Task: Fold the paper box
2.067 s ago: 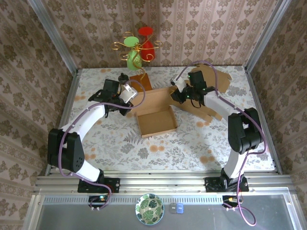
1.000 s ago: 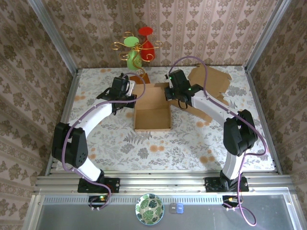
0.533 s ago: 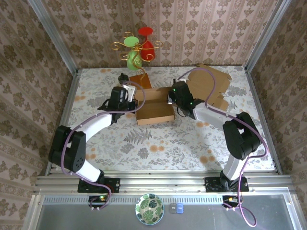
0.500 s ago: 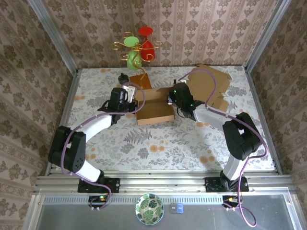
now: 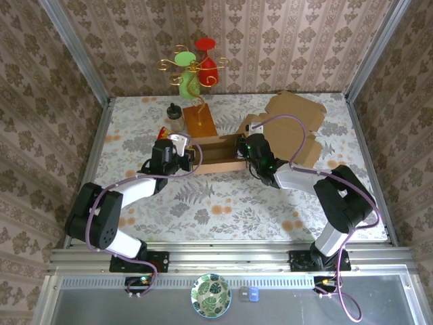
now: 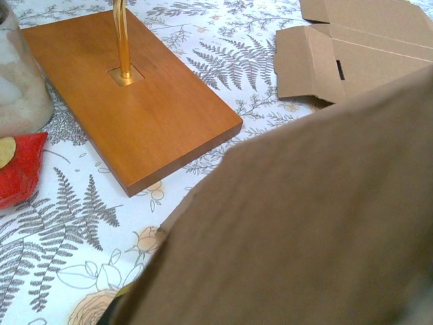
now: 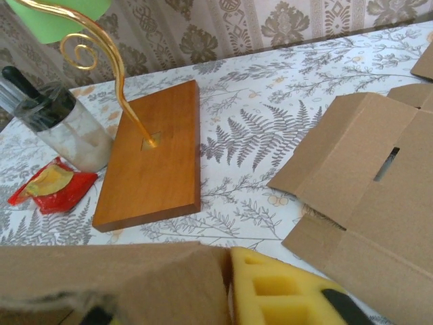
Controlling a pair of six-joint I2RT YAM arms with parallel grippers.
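Observation:
The brown paper box lies across the middle of the table, seen as a narrow strip between my two grippers. My left gripper is at its left end, shut on the cardboard. In the left wrist view the box wall covers the jaws. My right gripper is at the box's right end. In the right wrist view a folded box flap sits between the fingers of the right gripper and touches the yellow foam pad. Whether those jaws still pinch it is unclear.
A wooden base with a gold wire stand carrying red and green ornaments stands just behind the box. A jar and a red packet lie to its left. A flat unfolded cardboard sheet lies at the back right.
Both grippers have turned with the box between them. The box has tipped up from a broad open tray to a narrow strip. The right jaws have eased slightly.

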